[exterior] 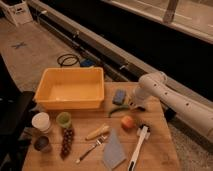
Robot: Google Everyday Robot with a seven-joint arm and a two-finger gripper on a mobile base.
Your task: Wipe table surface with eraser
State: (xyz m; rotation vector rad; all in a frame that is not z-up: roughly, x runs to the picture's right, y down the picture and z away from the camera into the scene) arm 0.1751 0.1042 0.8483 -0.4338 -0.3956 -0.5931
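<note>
My gripper low over far right of table, just beside blue sponge; jaw state: cannot tell. Eraser hidden, likely under gripper. Guess: light, stiff block, felt face; pinch long sides, press flat

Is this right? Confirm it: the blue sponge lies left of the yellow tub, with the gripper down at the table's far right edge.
Not quite. In the camera view the blue sponge lies right of the yellow tub, not left. The rest holds: the gripper is down at the far right edge of the table.
</note>
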